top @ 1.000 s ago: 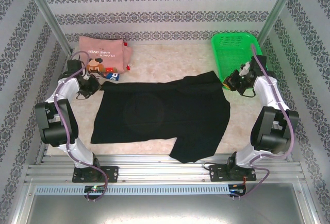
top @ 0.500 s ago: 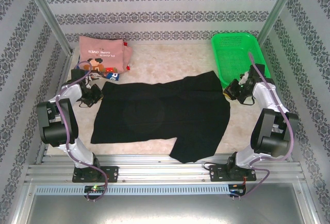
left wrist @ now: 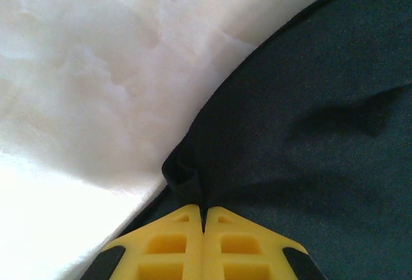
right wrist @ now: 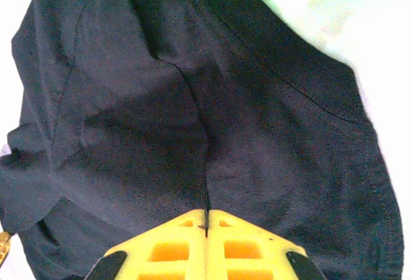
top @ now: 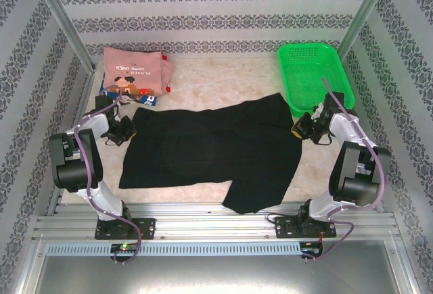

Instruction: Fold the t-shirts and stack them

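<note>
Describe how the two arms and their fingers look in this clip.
Both the left arm and the right arm have white links joined by bulky black cylindrical joint housings. A mauve cable loops along each arm from a black base. The left fingers and right fingers are yellow plastic wedges with moulded rectangular recesses and black side pieces.

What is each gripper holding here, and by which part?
Both hold the black t-shirt: the left gripper pinches its left edge, the right gripper a fold at its right side.
</note>
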`<control>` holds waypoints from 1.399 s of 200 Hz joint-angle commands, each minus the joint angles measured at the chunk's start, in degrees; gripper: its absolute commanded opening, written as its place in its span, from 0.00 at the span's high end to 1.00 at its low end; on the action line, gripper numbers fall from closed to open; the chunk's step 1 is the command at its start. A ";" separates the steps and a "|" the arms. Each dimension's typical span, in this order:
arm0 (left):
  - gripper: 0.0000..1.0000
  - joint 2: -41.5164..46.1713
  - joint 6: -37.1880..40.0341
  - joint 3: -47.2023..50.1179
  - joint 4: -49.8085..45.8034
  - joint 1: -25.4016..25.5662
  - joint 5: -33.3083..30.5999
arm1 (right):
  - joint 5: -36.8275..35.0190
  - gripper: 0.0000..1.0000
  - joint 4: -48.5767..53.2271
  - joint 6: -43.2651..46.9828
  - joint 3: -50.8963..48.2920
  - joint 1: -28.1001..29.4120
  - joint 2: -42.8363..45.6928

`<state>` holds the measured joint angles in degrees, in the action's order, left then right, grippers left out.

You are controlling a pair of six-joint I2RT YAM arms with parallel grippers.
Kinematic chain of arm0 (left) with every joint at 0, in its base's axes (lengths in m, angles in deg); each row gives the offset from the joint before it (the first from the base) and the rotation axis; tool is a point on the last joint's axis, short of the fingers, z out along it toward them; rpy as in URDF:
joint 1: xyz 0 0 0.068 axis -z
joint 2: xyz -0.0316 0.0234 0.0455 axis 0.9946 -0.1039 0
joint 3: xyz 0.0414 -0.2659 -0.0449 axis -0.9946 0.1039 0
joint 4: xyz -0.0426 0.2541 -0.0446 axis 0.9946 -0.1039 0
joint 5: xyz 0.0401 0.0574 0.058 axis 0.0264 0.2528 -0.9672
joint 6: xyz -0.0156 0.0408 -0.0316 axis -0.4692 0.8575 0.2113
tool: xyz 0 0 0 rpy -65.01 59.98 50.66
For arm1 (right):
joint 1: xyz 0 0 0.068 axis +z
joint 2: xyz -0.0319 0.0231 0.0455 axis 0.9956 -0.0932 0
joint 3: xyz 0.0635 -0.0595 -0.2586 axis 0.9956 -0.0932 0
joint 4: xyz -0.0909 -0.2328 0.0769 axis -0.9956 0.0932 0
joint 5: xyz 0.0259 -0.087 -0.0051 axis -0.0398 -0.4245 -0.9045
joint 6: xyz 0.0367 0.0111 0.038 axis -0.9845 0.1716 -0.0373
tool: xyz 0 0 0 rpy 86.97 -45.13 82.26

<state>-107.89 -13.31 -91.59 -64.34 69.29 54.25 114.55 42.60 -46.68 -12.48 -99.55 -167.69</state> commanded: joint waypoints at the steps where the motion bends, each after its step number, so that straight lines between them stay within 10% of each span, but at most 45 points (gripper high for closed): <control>1: 0.86 -0.99 -1.52 0.52 1.76 -0.81 -1.14 | -1.79 0.95 -0.99 0.67 -0.89 -0.66 1.10; 51: 0.46 6.12 -1.64 -2.49 -0.54 -0.98 1.76 | -2.65 0.60 1.11 1.19 0.27 -0.66 4.25; 101: 0.34 1.92 1.21 -14.34 1.66 -0.78 3.73 | -0.86 0.30 2.98 1.69 5.51 2.40 10.56; 178: 0.47 -14.56 9.60 -24.02 3.61 2.29 5.73 | -10.75 0.33 10.19 5.02 27.67 15.16 -11.20; 280: 0.56 -25.10 13.26 -29.82 1.04 5.07 2.27 | -12.77 0.35 10.96 5.64 32.94 16.48 -19.46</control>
<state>-131.82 -2.32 -120.42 -61.72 73.56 57.77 103.79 51.98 -42.11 17.55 -83.37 -184.67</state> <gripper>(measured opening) 0.458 0.655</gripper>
